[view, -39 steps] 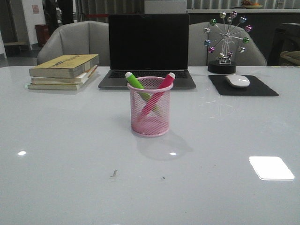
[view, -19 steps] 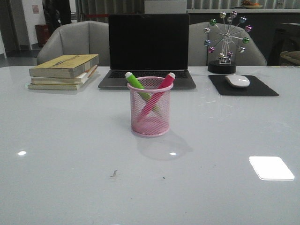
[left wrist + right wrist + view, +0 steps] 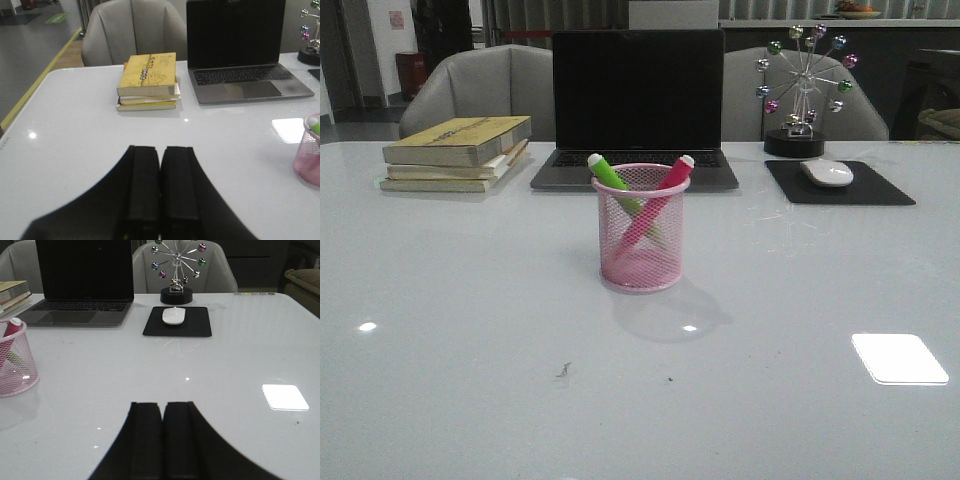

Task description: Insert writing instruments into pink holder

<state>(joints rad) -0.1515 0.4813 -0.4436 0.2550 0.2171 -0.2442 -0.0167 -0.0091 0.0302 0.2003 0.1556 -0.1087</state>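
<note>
Two highlighters stand crossed inside the pink holder (image 3: 641, 228) at the middle of the glossy white table (image 3: 470, 330): the green marker (image 3: 610, 174) leans toward the robot's left with its pale cap above the rim, and the pink marker (image 3: 665, 187) leans toward the right, its cap likewise clear of the rim. Both lower ends rest inside the mesh cup, which stands upright and alone, well apart from everything else on the table. Behind it sits an open laptop (image 3: 636, 105) with a dark screen. To the left of the laptop lies a stack of books (image 3: 457, 152), the top one yellow. To the right, a white mouse (image 3: 827, 172) rests on a black mouse pad (image 3: 838, 183), and just beyond the pad stands a desk ornament (image 3: 802, 88) shaped like a wheel with coloured balls. Grey chairs (image 3: 480, 85) line the far edge of the table. Neither arm appears in the front view. From the wrist cameras, the left gripper (image 3: 160, 190) hangs over bare tabletop with its black fingers pressed together and holding nothing, and the right gripper (image 3: 163, 440) shows the same, its jaws closed and empty, with the holder off to one side of each.
</note>
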